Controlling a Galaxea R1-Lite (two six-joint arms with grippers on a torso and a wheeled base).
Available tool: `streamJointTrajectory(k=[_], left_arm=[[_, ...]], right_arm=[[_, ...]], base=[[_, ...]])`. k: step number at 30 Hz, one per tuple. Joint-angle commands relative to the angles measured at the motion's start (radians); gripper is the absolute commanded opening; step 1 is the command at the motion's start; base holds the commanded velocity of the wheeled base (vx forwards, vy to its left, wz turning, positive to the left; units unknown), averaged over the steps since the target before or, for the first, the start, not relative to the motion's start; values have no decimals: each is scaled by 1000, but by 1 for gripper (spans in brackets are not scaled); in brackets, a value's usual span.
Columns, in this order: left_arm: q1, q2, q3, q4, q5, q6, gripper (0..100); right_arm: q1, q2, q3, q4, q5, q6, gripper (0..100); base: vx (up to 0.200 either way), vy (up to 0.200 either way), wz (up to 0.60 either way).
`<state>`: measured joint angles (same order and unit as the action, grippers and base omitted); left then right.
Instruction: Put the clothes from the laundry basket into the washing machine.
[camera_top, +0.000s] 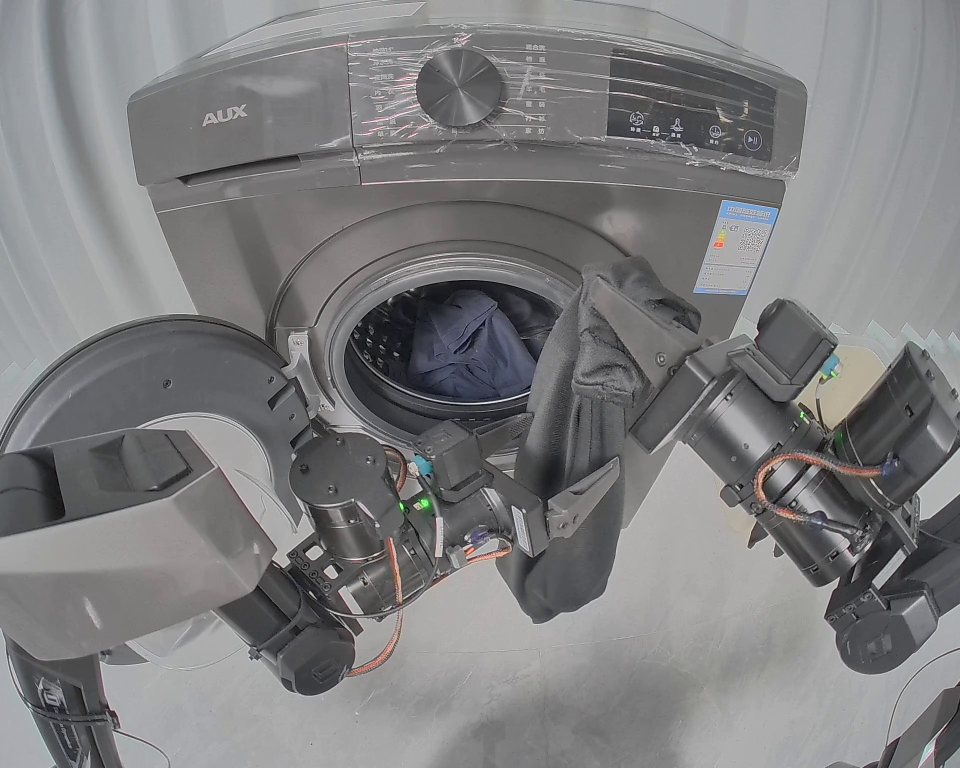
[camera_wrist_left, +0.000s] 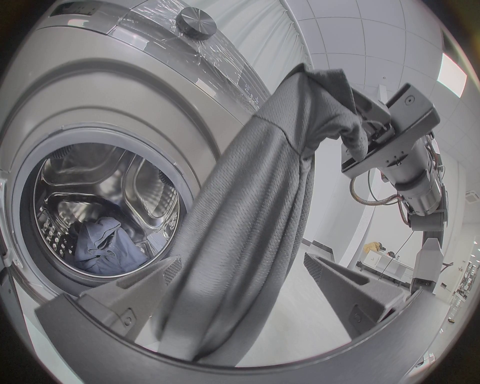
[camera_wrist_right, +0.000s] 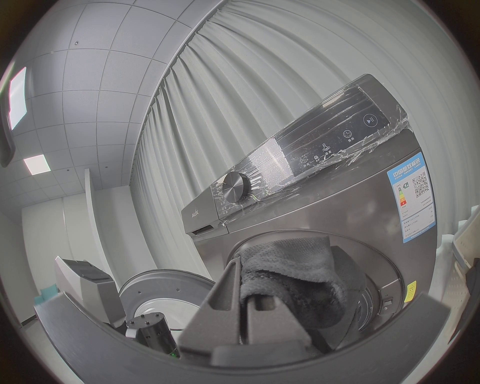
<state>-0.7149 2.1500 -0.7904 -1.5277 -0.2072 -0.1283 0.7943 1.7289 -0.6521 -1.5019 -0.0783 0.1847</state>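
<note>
A dark grey garment (camera_top: 575, 460) hangs in front of the washing machine (camera_top: 460, 230), just right of its round opening. My right gripper (camera_top: 612, 322) is shut on the garment's top; the cloth (camera_wrist_right: 295, 275) bunches over its fingers. My left gripper (camera_top: 555, 470) is open, lower down, its fingers (camera_wrist_left: 150, 285) on either side of the hanging cloth (camera_wrist_left: 250, 235) without closing on it. A dark blue piece of clothing (camera_top: 465, 350) lies inside the drum (camera_wrist_left: 100, 210).
The machine's door (camera_top: 150, 400) stands swung open to the left, beside my left arm. Grey floor (camera_top: 680, 640) stretches below and to the right. White curtains (camera_top: 60, 200) hang behind the machine.
</note>
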Motion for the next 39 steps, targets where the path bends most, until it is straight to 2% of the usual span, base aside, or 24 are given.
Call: streamJointTrajectory(k=[1,7,13,16,17,27,35,36,39], left_arm=[[-14,11,-1,1,0,-1,100],[-14,10,-10,20,2,1,100],[6,36,-84,30,35,32,100],[6,39,-105,34,49,32,100],[2,37,-108,35,68,35,0],[-6,28,-112,32,77,41,0],[-14,-62,11,6,69,58,0],[-14,-78,36,0,65,59,0],[-6,-117,77,-16,55,59,0]], right_arm=[[-1,1,2,0,0,-1,0],[0,4,0,0,0,-1,0],[0,4,2,-1,0,-1,0],[0,4,2,-1,0,-1,0],[0,6,2,-1,0,-1,0],[0,6,2,-1,0,1,0],[-1,11,3,-6,0,7,0],[-1,14,9,-6,0,9,100],[-1,14,14,-9,2,16,100]], base=[[0,0,0],[0,0,0],[0,0,0],[0,0,0],[0,0,0],[0,0,0],[0,0,0],[0,0,0],[0,0,0]])
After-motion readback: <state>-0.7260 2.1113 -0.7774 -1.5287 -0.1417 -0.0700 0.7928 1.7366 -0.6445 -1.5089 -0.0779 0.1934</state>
